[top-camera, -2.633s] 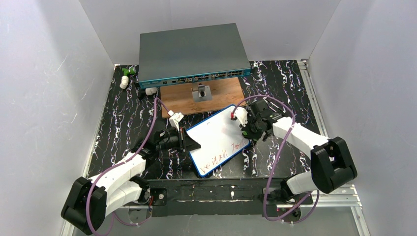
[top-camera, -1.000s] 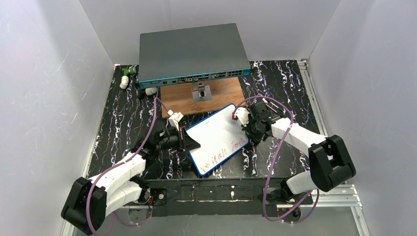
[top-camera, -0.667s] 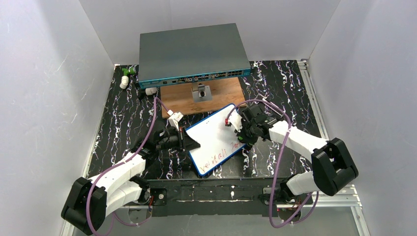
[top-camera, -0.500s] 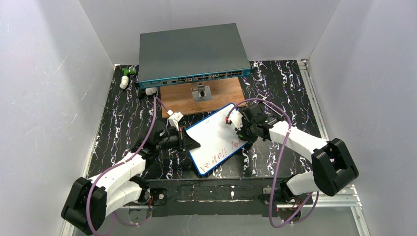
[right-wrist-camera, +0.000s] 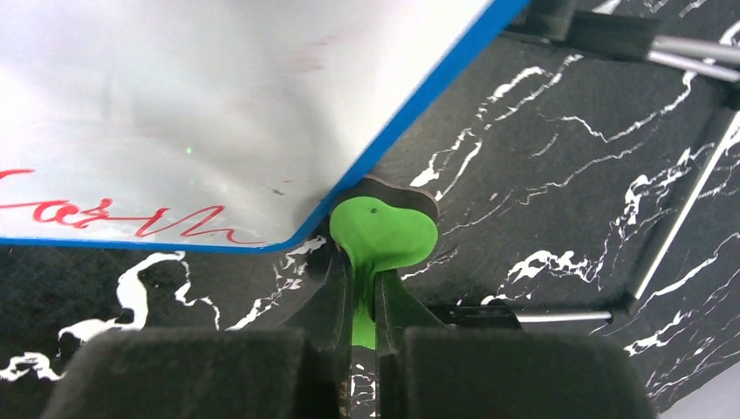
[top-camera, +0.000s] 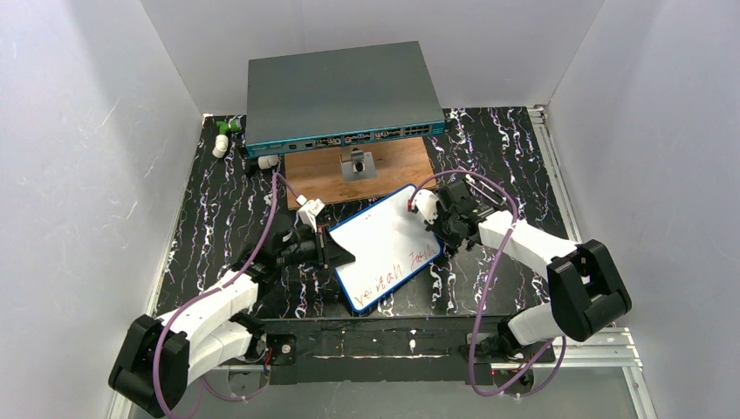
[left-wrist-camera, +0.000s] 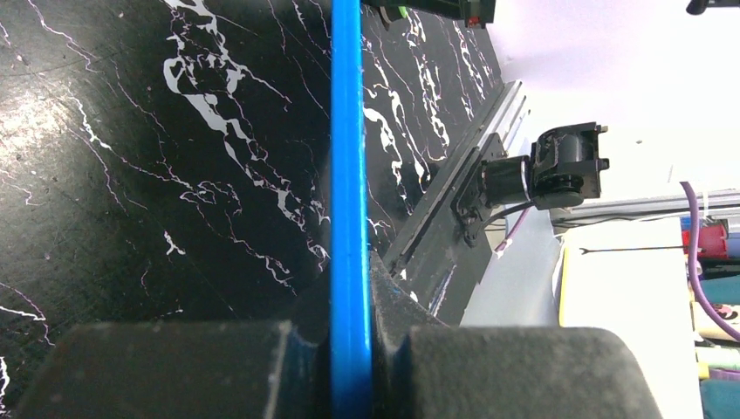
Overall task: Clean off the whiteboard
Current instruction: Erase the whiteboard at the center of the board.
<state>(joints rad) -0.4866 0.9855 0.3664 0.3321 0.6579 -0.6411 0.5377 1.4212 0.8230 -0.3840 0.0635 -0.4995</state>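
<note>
- The whiteboard [top-camera: 384, 249] is held slantwise above the middle of the black marbled tabletop [top-camera: 218, 209], just in front of the wooden board [top-camera: 323, 175]
- Red handwriting [top-camera: 397, 271] runs along its near-right edge
- Left gripper [left-wrist-camera: 351, 345] is clamped tight on the board's blue frame [left-wrist-camera: 349, 131] at its left side
- Right gripper [right-wrist-camera: 364, 305] pinches a green eraser pad [right-wrist-camera: 384, 234], which touches the board's rounded right corner

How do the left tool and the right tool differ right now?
The left tool is clamped on the whiteboard by its blue frame, while the right tool is clamped on a green pad. The left tool grips the board's left side. The right tool holds its pad at the board's right corner, near the red writing. Both are shut on something.
</note>
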